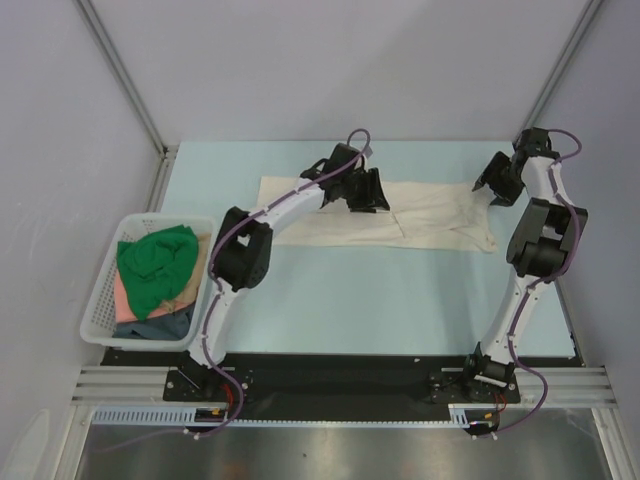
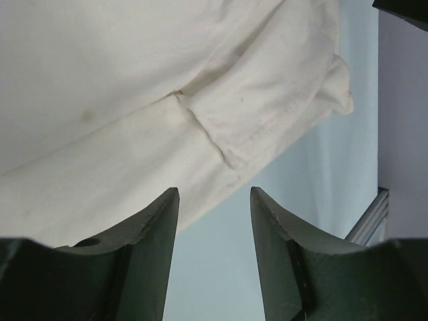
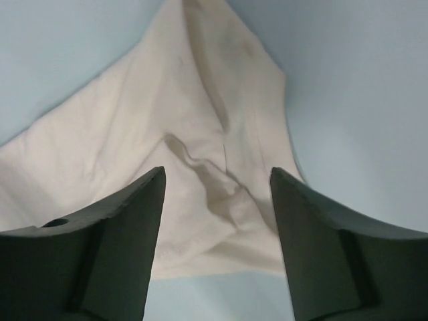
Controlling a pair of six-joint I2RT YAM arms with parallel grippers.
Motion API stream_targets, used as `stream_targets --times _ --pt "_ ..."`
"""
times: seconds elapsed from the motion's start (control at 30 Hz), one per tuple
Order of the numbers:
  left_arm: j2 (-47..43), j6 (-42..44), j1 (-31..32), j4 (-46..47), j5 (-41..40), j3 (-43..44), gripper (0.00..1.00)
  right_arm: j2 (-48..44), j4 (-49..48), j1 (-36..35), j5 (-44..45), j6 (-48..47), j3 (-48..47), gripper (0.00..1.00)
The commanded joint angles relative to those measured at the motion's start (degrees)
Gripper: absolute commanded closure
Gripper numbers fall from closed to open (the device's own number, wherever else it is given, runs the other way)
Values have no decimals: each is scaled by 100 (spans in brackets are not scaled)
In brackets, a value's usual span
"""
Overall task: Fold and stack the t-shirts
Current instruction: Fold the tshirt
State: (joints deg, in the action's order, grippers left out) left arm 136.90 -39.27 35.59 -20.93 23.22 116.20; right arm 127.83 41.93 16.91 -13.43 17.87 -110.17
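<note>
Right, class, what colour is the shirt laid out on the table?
Plain cream. The shirt shows best in the left wrist view.

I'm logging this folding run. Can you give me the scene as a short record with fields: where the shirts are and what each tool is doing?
cream t-shirt: spread as a long band across the far side of the table
basket: at the table's left edge, holding the bunched shirts
in basket: green t-shirt on top, pink t-shirt, dark blue t-shirt
left tool: open, empty, above the cream t-shirt's middle
right tool: open, empty, near its right end
stack: not yet begun
</note>
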Motion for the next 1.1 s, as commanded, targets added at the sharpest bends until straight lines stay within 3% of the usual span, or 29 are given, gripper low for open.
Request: stream_targets --times 0.0,0.13,0.27,0.37,0.53,0.7,0.93,1.07 --pt "-1445 1461 -149 -964 -633 -263 47 -767 790 67 1052 295 187 29" --pt "-2517 1975 -473 -1536 -1232 -1343 45 -1951 361 181 615 893 1478 25" --pt "-3563 1765 -1219 -1249 -1250 -3021 41 -2971 -569 173 -237 1604 3147 22" --pt "-3969 1834 -1423 -1133 -1320 -3788 40 -3631 -992 94 -204 1703 4125 21" --pt "-4092 1888 -1547 -1273 -1820 -4061 43 -3941 -977 356 -177 1606 4740 21" --pt "-3653 1862 -1634 -1607 -2252 -4044 41 -3749 -1398 507 -424 1755 5224 21" --pt "-3846 1185 -1889 -861 -2174 -4798 51 -3326 -2145 515 -660 1931 5480 24" --pt "-3873 754 -1986 -510 -2304 -5037 42 -3212 -2216 516 -600 1843 5418 24"
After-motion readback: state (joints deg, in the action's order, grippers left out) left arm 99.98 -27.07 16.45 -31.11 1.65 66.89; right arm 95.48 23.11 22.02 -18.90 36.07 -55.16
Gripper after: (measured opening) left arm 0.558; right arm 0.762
